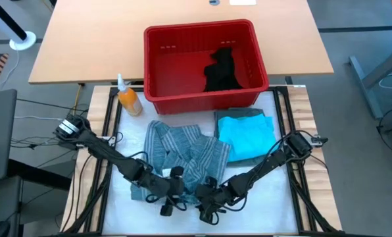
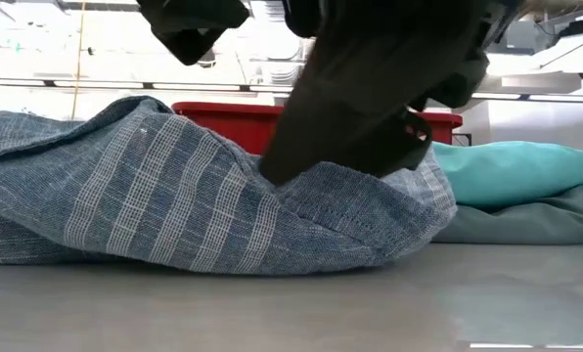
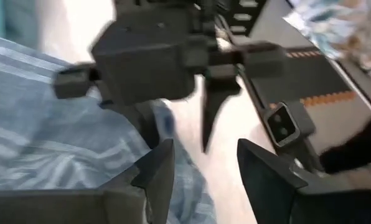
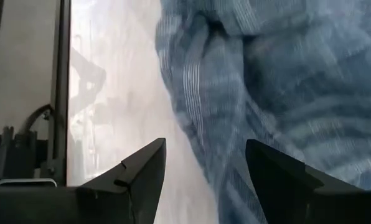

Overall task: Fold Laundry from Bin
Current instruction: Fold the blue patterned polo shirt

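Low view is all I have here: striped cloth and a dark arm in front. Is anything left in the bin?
Observer: Yes, a black garment lies in the red bin.
Operator: Where are both tools?
Observer: At the striped shirt's near edge, the left tool beside the right tool.
Operator: Do they hold the shirt?
Observer: No, both are open, with nothing between the fingers.

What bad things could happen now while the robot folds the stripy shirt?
The left gripper and right gripper sit very close together at the near edge of the striped shirt, so they might bump. Both are open and empty, so a grab could miss the cloth. Pulling the shirt might also drag the turquoise garment lying against it.
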Available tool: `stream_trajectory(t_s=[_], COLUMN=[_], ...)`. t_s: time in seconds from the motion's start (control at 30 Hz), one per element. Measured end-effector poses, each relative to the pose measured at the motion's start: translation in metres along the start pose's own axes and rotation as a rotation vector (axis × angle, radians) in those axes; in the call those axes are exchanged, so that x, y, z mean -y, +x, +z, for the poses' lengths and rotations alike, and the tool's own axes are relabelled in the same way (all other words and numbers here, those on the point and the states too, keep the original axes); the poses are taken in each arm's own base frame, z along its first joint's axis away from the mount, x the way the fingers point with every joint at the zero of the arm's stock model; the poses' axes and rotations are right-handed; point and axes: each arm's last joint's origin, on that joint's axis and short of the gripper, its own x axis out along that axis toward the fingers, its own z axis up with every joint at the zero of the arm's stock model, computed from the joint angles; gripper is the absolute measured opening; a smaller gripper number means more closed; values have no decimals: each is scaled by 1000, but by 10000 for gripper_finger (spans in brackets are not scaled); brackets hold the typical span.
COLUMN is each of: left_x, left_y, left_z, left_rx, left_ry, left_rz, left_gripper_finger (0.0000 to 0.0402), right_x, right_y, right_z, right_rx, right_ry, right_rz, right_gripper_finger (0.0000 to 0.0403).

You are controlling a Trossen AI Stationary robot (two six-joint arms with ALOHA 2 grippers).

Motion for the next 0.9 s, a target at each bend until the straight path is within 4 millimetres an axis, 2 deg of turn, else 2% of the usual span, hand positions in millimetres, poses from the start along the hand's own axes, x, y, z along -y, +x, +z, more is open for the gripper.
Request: stream_trajectory(t_s=[0.17,0.3,0.4,0.57,0.7,0.83,0.9], left_x=[-13,-27,-26,-25,-30,-29,-28], left_y=[6,25,40,52,58,60,60], left_z=[1,-1,-2,-2,-1,3,6], left_rx=[-25,-56,-100,-227,-327,-331,-327], left_ry=[-24,-70,-43,-20,-9,16,8], left_rz=[-48,-105,-103,-24,5,-12,-55], left_gripper_finger=[198,223,234,236,236,236,236], right_x=[-4,-6,-6,-7,-7,-8,-10], right_y=[-2,-3,-3,-3,-3,-4,-4], right_z=[-8,-9,-9,-8,-8,-9,-11], right_rx=[-18,0,9,20,19,17,16], right_ry=[8,4,10,14,13,4,-3], right_rz=[-16,-28,-35,-29,-30,-28,-25], right_gripper_finger=[248,246,230,176,114,41,18])
